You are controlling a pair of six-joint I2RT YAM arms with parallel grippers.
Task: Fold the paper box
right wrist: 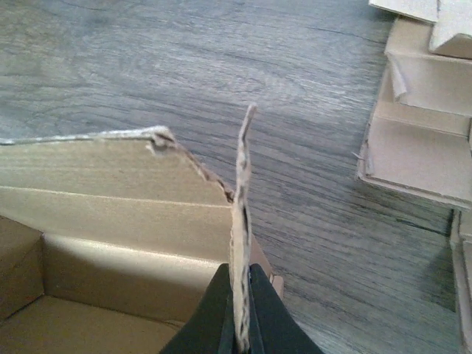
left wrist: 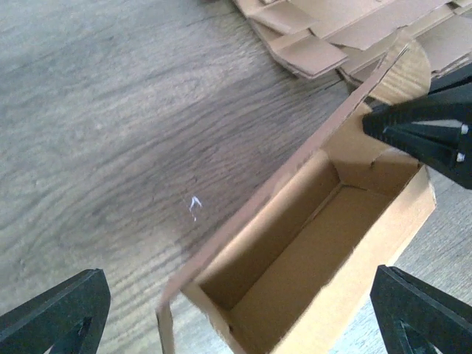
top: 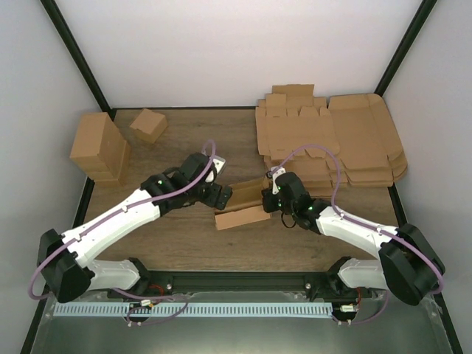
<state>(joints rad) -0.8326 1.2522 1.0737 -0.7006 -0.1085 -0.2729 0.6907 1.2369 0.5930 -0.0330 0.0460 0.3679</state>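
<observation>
1. Wood-grain table (top: 184,243), white walls all round; the box (top: 242,206) lies mid-table between the two arms, half formed, an open trough with one long flap standing up.
2. Right gripper (right wrist: 240,328) is clenched on an end flap (right wrist: 242,221), pinching the card upright on its edge.
3. Left gripper (top: 220,195) gapes wide above the trough's open end, grasping nothing.
4. To my eye the step in hand is squaring up the walls. The right should act as a steady anchor and not tug, or the thin card may tear.
5. The left would do best to come in low and press along a crease, not mid-panel, staying clear of the sheet stack (top: 332,140) nearby.
</observation>
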